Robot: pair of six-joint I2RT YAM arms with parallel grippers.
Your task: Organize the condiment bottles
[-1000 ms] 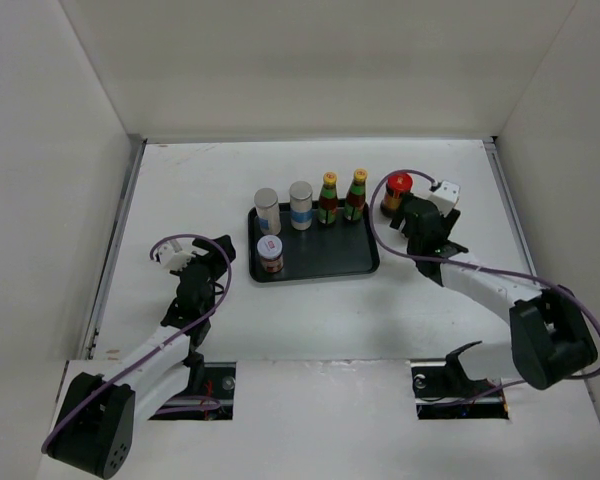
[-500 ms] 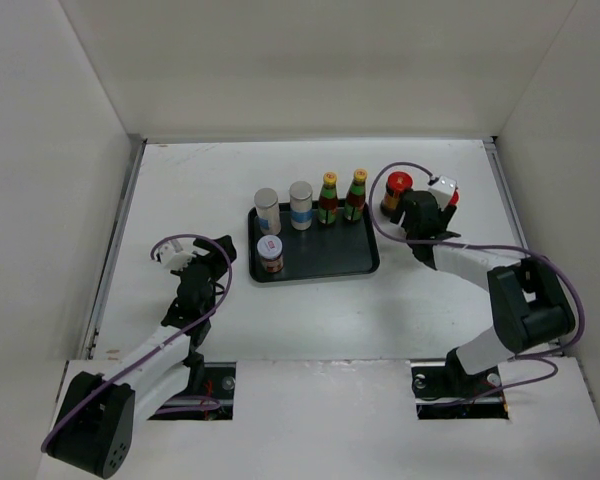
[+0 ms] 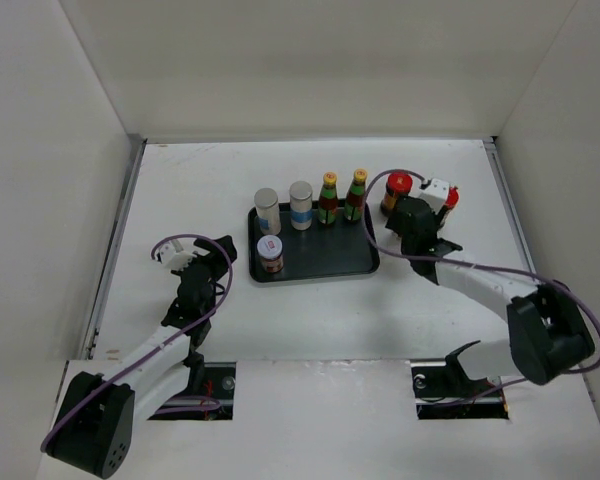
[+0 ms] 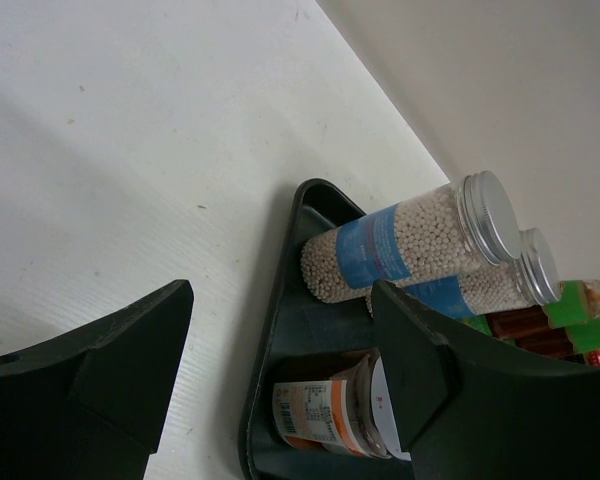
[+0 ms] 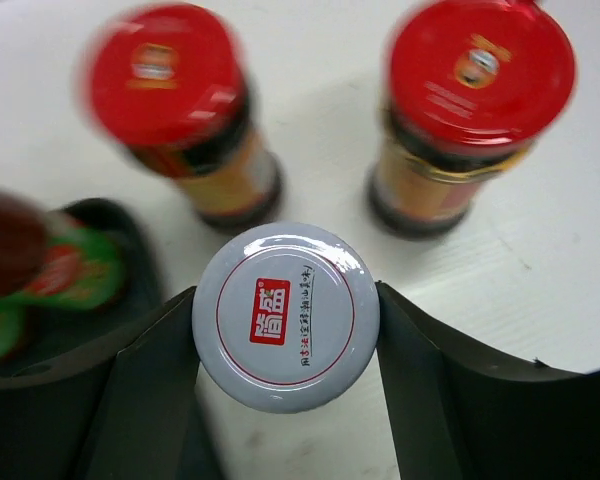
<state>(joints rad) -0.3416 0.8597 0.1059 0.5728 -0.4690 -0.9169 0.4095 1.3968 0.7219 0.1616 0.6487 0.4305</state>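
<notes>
Right gripper (image 5: 285, 300) fingers clamp the white-lidded jar (image 5: 285, 318) just right of the tray (image 3: 330, 262), close by two red-capped bottles (image 5: 165, 80): lift straight up, clear those caps, then cross the rim; left gripper (image 4: 280, 300) open, empty.

Right end effector (image 5: 285, 312) draws its jaws in; fingers now touch both sides of the white-lidded jar (image 5: 285, 300). Right elbow, raised far and left half a second ago, is back low at near right. A red-capped bottle (image 3: 452, 196) now peeks out right of the wrist.
</notes>
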